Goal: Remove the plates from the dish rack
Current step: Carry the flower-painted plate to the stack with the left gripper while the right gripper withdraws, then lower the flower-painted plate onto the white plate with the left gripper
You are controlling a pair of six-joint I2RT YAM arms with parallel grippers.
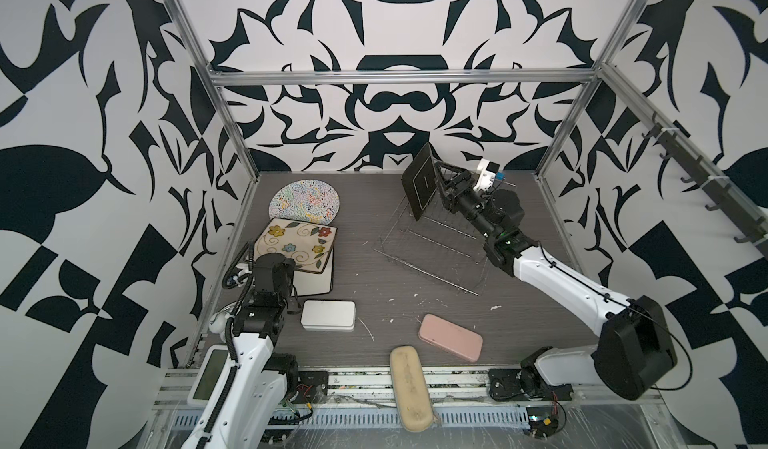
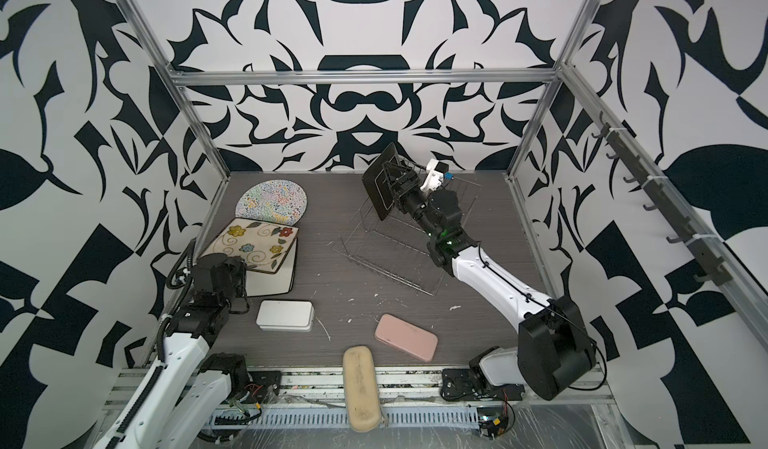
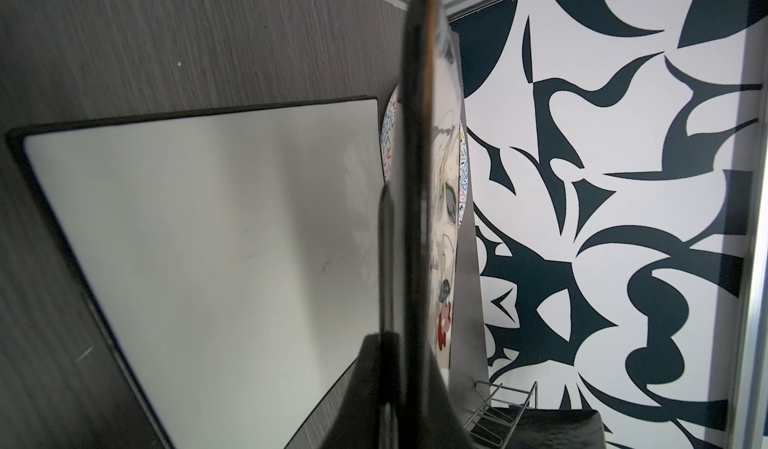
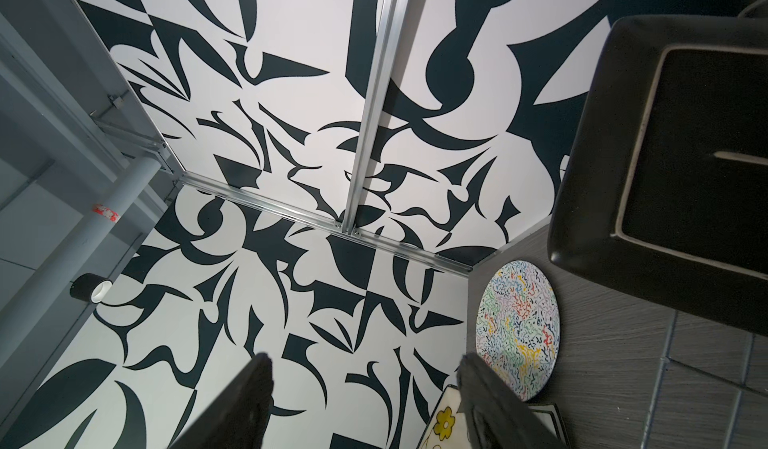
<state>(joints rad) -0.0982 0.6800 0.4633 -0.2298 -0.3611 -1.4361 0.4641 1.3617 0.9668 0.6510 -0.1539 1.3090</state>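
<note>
The wire dish rack sits at the back right, with a black square plate upright at its far end. My right gripper hovers open just beside that plate, with nothing between its fingers. At the left, the round squiggle plate lies flat. The cream flowered plate is held up, tilted, above a white-backed plate. My left gripper is shut on the flowered plate's near rim; in both top views the wrist hides it.
A white tin lies in front of the plate pile. A pink case lies at the front middle, and a beige case overhangs the front rail. Aluminium frame posts stand at the back corners.
</note>
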